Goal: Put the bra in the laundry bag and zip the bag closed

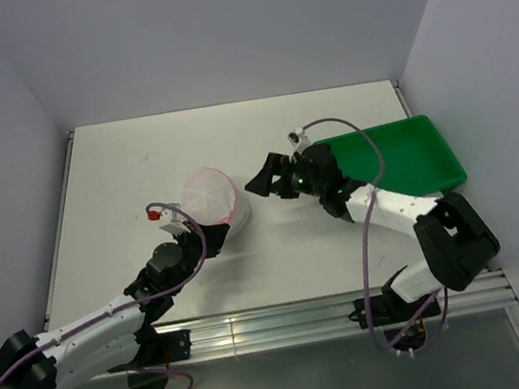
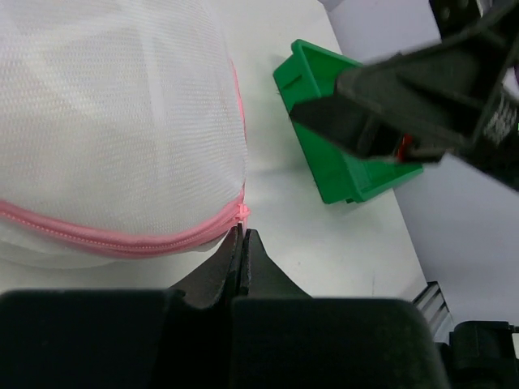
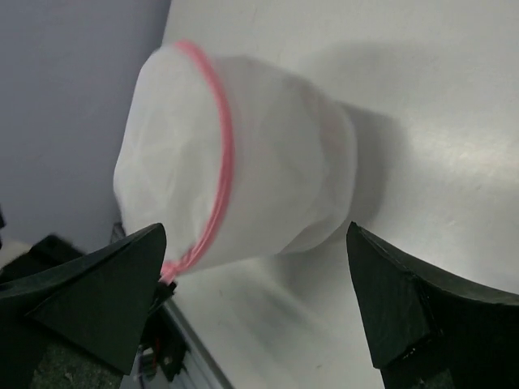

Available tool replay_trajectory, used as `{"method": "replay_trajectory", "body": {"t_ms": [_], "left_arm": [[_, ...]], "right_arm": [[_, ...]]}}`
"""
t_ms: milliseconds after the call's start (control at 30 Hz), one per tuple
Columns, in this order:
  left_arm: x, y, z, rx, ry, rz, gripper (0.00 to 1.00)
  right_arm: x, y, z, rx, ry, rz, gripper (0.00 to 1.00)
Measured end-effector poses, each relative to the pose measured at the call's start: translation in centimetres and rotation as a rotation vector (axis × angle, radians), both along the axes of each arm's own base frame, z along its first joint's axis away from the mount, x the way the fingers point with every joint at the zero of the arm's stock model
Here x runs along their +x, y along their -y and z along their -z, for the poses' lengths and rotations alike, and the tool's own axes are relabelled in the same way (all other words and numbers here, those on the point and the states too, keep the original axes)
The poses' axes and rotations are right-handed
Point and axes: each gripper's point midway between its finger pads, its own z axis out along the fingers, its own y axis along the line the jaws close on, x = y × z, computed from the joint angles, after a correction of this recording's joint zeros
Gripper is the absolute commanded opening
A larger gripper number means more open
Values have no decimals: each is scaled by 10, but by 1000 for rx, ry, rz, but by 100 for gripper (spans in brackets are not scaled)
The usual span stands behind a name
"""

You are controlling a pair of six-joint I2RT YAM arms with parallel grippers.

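Only the left wrist view shows me the left pincer (image 2: 242, 237) closed tight against the zip end (image 2: 242, 212) of the laundry bag (image 2: 122, 113). Right wrist view: right pincer (image 3: 255, 235) wide apart, holding nothing.

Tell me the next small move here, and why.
Probably bring the right tool in to the bag's zip end and keep the left tool shut. It is shut at the end of the pink zip, which looks closed wherever it shows on the laundry bag, and the right tool stands open, apart from the bag.
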Motion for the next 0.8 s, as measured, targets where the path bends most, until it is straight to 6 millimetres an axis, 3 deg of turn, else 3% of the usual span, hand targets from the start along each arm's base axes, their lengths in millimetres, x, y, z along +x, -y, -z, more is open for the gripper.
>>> {"method": "replay_trajectory", "body": {"t_ms": [67, 133, 233, 600, 733, 800], "left_arm": [[0, 5, -2, -19, 4, 17, 0], [0, 10, -5, -42, 6, 32, 0], [-1, 14, -8, -66, 5, 49, 0], [-6, 15, -12, -116, -5, 63, 0], [-6, 16, -12, -117, -6, 66, 0], [-6, 16, -13, -118, -4, 66, 0]], "right_arm": [[-26, -8, 1, 31, -3, -27, 96], [-42, -18, 3, 62, -12, -55, 83], [-59, -37, 3, 121, -39, -104, 42], [-54, -65, 8, 241, -116, -132, 44], [-53, -67, 2, 264, -115, -131, 59], [-52, -67, 2, 265, -114, -130, 61]]}}
